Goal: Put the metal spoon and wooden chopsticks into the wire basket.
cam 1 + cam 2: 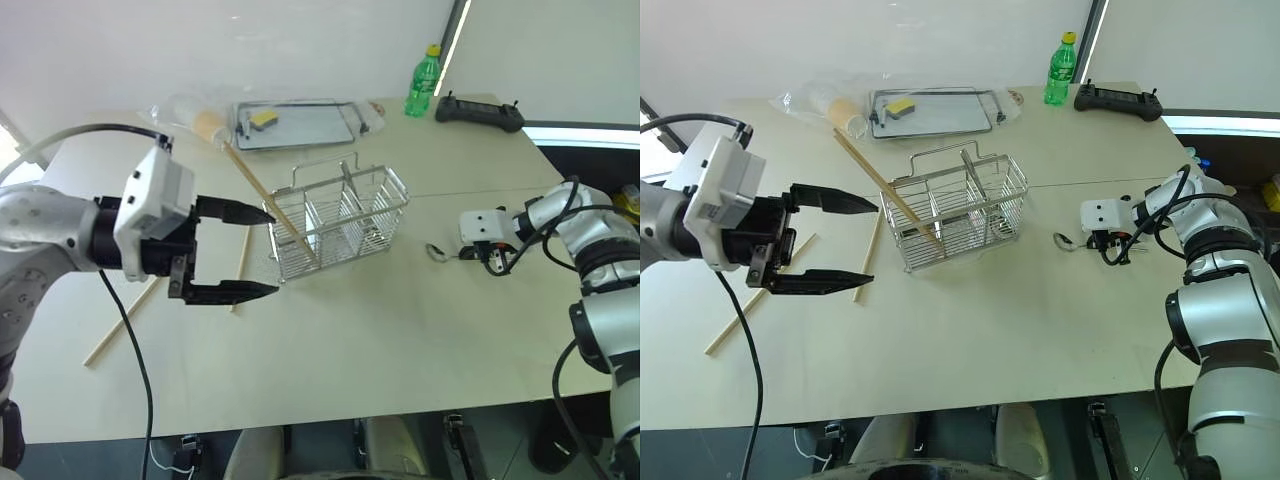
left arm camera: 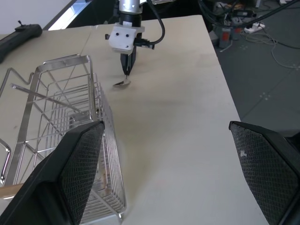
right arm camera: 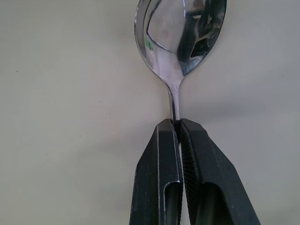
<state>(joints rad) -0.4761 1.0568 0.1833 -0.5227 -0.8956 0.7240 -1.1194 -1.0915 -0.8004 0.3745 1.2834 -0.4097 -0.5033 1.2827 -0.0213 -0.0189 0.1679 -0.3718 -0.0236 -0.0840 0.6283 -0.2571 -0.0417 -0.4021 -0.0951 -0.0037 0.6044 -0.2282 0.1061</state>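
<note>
Pale wood marks the risk at the left of the head views: two wooden chopsticks (image 1: 758, 296) lie loose on the table (image 1: 970, 350), one at lower left and one (image 1: 869, 252) just left of the wire basket (image 1: 960, 210). A further stick (image 1: 883, 186) leans out of the basket's left compartment, slanting toward the upper left. It looks lightly lodged, so a nudge to the basket could tip it out.

The left gripper (image 1: 232, 252) hangs above the table at centre left with its black fingers spread wide and nothing between them. It sits close to the leaning stick (a careless swing could knock it).

At centre stands the basket, upright, with open mesh that a thin handle might slip through.

Right of centre, the metal spoon (image 3: 180, 44) lies on the table, apart from the basket. The right gripper (image 3: 179, 123) is pinched tight on its thin handle just below the bowl. That narrow grip near one end is the main worry: the spoon could pivot or slide out on lifting, or catch on the basket's rim when carried across.

A grey tray (image 1: 935, 110), green bottle (image 1: 1061, 70) and black controller (image 1: 1118, 100) sit along the top, well clear.
</note>
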